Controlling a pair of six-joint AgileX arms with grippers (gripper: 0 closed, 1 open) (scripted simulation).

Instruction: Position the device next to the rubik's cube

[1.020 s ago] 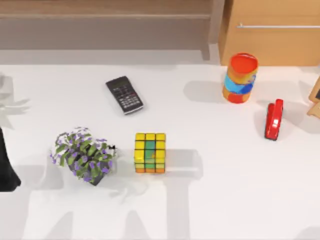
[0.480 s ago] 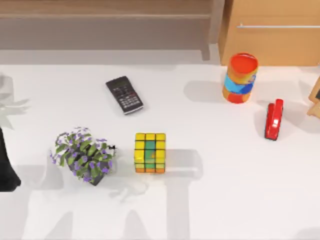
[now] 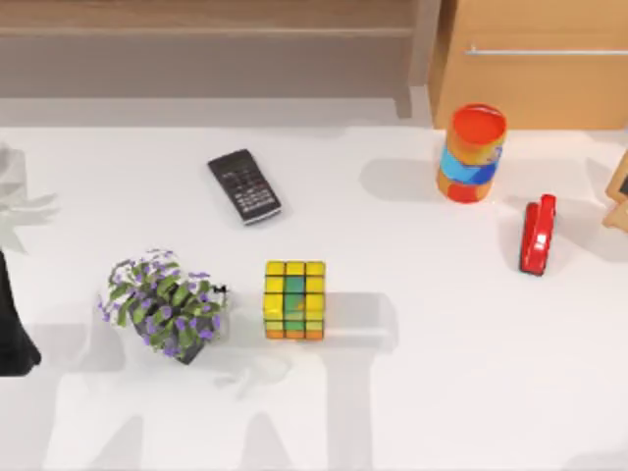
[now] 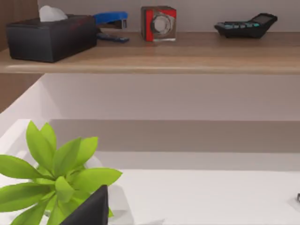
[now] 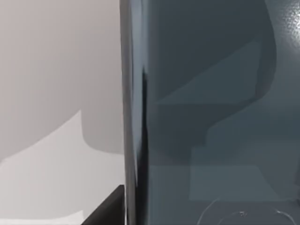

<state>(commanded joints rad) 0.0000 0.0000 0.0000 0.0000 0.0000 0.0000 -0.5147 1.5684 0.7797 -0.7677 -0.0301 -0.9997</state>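
Note:
The rubik's cube point(image 3: 294, 299), mostly yellow with green and orange squares, stands in the middle of the white table point(image 3: 442, 373) in the top view. The device point(image 5: 211, 112), a glossy dark blue-grey slab, stands very close to the camera in the right wrist view. Its rounded edge point(image 5: 133, 117) runs upright. My right gripper holds it, with one dark finger point(image 5: 108, 208) lying against that edge. My left arm point(image 3: 12, 334) is parked at the table's left edge, far from the cube.
A black calculator point(image 3: 244, 185) lies behind and left of the cube. A purple-flowered pot plant point(image 3: 162, 304) stands just left of it. A striped can point(image 3: 472, 153) and a red stapler point(image 3: 537, 234) are at the back right. The left wrist view shows a green plant point(image 4: 56, 173) and a shelf point(image 4: 154, 58).
Nothing on the table has moved. The faint shadow at the top view's bottom right corner has shrunk a little.

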